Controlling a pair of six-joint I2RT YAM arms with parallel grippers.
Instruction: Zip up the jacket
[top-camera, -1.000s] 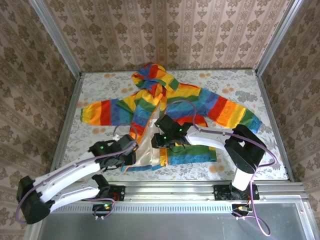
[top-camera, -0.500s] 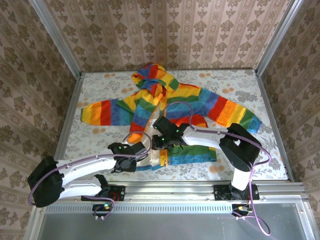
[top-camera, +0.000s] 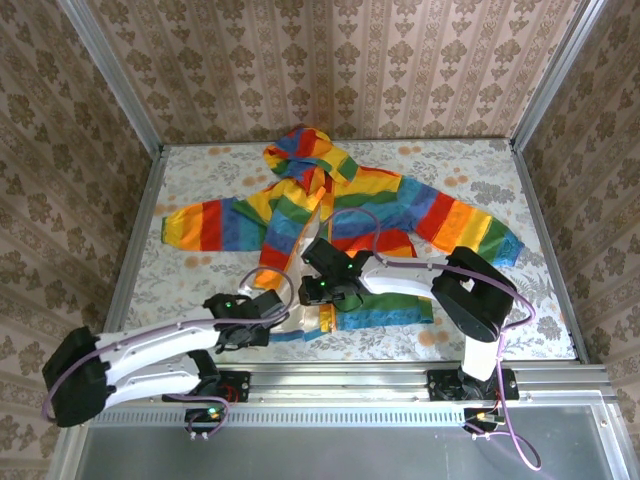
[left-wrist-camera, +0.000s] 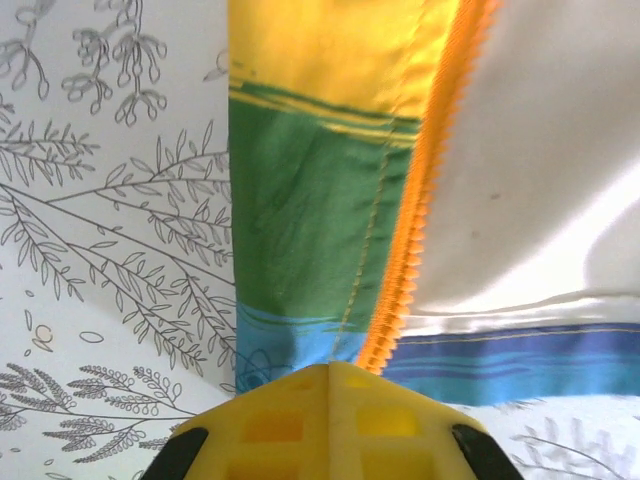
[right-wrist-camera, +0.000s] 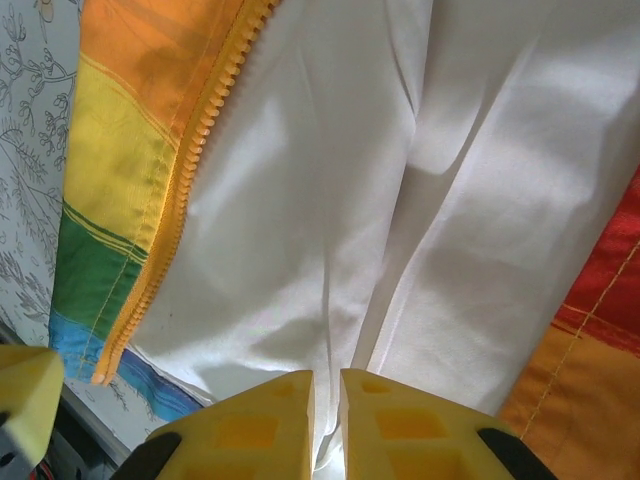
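The rainbow-striped jacket (top-camera: 345, 195) lies front-up on the table, hood at the far side and sleeves spread. Its front is open, showing cream lining (right-wrist-camera: 400, 150). My left gripper (top-camera: 270, 322) sits at the bottom hem of the left front panel. In the left wrist view it (left-wrist-camera: 330, 368) is shut, with the blue hem and the lower end of the orange zipper (left-wrist-camera: 420, 200) running in under its tips. My right gripper (top-camera: 318, 290) is over the open front. It (right-wrist-camera: 326, 378) pinches a fold of lining, beside the zipper (right-wrist-camera: 190, 170).
The floral tablecloth (top-camera: 180, 280) reaches a metal rail (top-camera: 400, 375) at the near edge, where both arm bases stand. Metal posts and patterned walls close in the sides and back. Bare cloth lies left and right of the jacket's body.
My left gripper moved down from the spread-out flap to the hem's zipper corner and shut. The flap lies about as before. My right gripper came down slightly.
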